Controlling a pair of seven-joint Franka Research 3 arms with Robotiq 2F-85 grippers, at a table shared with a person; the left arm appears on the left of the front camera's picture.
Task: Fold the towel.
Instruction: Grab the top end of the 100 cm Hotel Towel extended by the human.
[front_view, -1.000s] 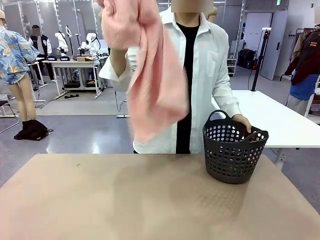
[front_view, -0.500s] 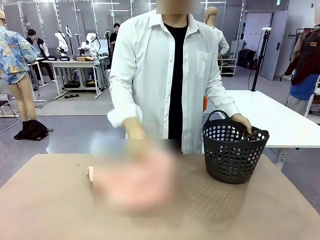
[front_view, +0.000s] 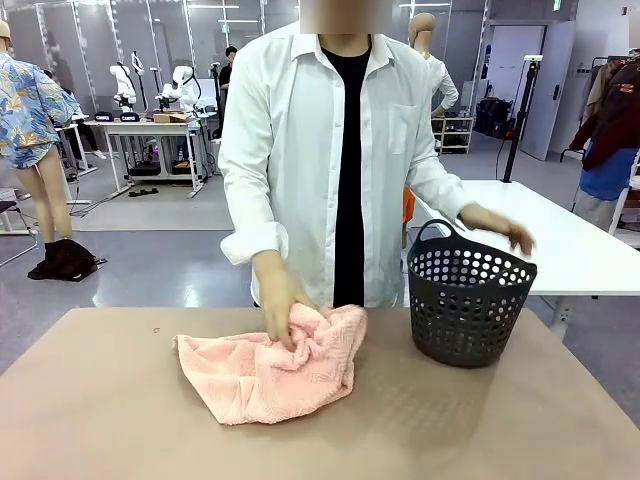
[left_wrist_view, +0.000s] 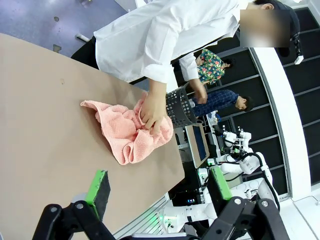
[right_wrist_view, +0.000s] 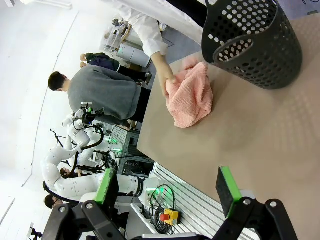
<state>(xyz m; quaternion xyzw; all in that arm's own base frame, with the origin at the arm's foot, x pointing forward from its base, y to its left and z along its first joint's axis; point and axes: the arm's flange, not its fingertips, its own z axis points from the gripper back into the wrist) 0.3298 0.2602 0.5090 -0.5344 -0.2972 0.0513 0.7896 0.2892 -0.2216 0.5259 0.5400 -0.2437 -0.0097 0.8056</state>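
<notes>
Lying crumpled under a person's hand (front_view: 280, 305), the towel (front_view: 265, 372) is well ahead of the left gripper (left_wrist_view: 158, 185) and right gripper (right_wrist_view: 166, 185); both spread, empty.

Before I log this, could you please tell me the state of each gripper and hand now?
Left gripper: open, empty.
Right gripper: open, empty.
One hand: on the towel.
Other hand: open, over the basket.

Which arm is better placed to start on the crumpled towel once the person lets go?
Probably left. The towel lies bunched left of centre, with bare table toward the left gripper, which is open. The basket stands on the right side.
</notes>
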